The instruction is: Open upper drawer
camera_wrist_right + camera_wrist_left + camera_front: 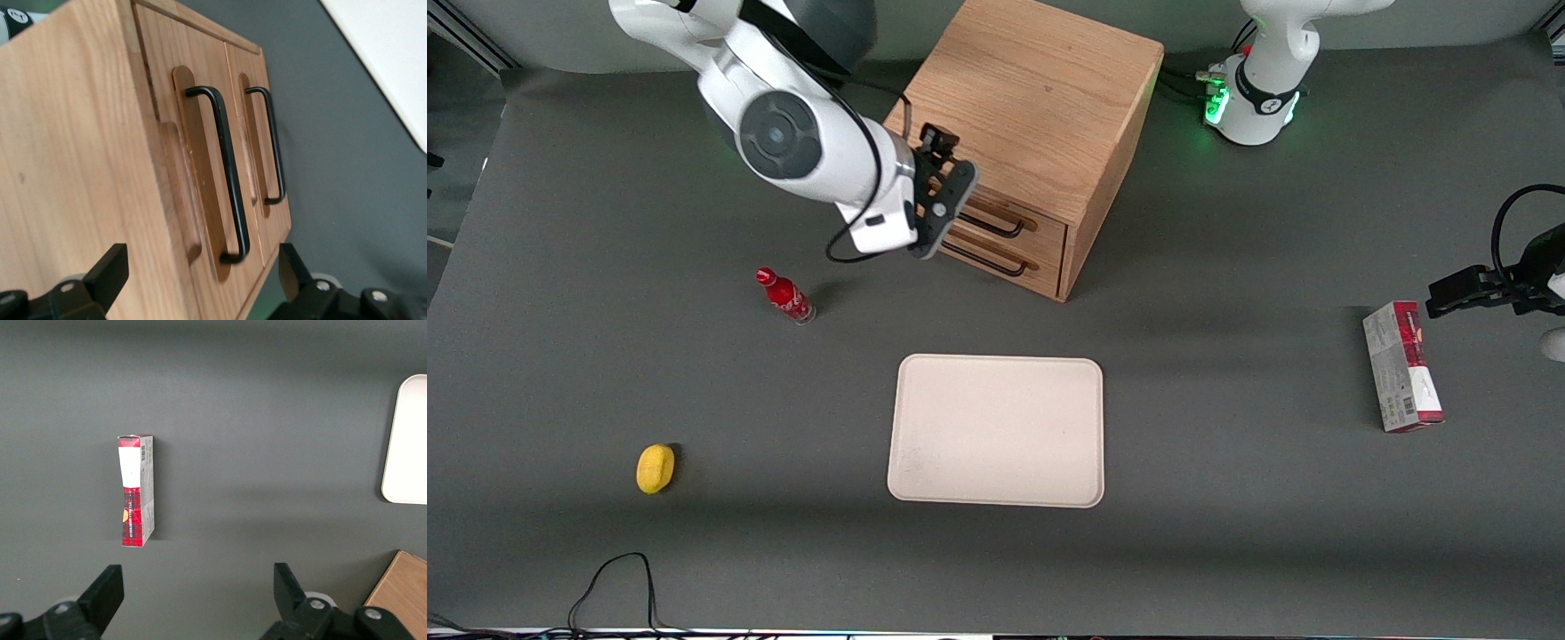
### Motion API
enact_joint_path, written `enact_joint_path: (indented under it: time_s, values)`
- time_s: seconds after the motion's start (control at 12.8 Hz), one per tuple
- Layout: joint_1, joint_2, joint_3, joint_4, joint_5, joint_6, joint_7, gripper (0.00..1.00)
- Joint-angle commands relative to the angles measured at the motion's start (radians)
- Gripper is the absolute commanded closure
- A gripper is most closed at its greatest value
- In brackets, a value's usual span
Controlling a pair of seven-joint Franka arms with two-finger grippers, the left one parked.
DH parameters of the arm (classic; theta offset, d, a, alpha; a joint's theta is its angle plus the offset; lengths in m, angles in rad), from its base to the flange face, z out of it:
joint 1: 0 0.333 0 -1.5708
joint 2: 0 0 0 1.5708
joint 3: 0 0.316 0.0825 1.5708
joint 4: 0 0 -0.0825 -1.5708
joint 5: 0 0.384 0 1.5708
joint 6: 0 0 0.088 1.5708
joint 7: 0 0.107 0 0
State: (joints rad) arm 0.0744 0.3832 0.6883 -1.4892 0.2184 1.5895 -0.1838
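Note:
The boxy wooden cabinet [1040,98] stands on the grey table, farther from the front camera than the tray. Its upper drawer [1049,233] is closed, with a thin black bar handle [1000,228]. The lower drawer [1040,271] just below it is also closed. My right gripper [953,203] hovers right in front of the drawer fronts at upper-drawer height. In the right wrist view the gripper [200,280] is open and empty. Its fingers [107,273] straddle the end of the upper drawer's handle [223,173] without touching it. The lower drawer's handle [273,147] lies alongside.
A cream tray [996,431] lies nearer the front camera than the cabinet. A small red bottle [786,296] stands below the working arm. A yellow object [655,468] lies nearer the camera. A red-and-grey box [1402,366] lies toward the parked arm's end and shows in the left wrist view [136,490].

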Motion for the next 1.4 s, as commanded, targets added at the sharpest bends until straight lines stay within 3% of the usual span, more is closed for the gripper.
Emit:
enact_joint_path:
  time_s: [0.0,0.23,0.55,0.94,1.32]
  values:
    - [0.008,0.037,0.019,-0.034,-0.056,0.070,-0.026,0.00]
    - [0.010,0.078,0.023,-0.063,-0.129,0.133,-0.025,0.00]
    - [0.027,0.120,0.023,-0.089,-0.181,0.199,-0.023,0.00]
    - [0.022,0.129,0.025,-0.120,-0.197,0.254,-0.026,0.00]
    - [-0.022,0.129,0.017,-0.072,-0.269,0.248,-0.120,0.00]
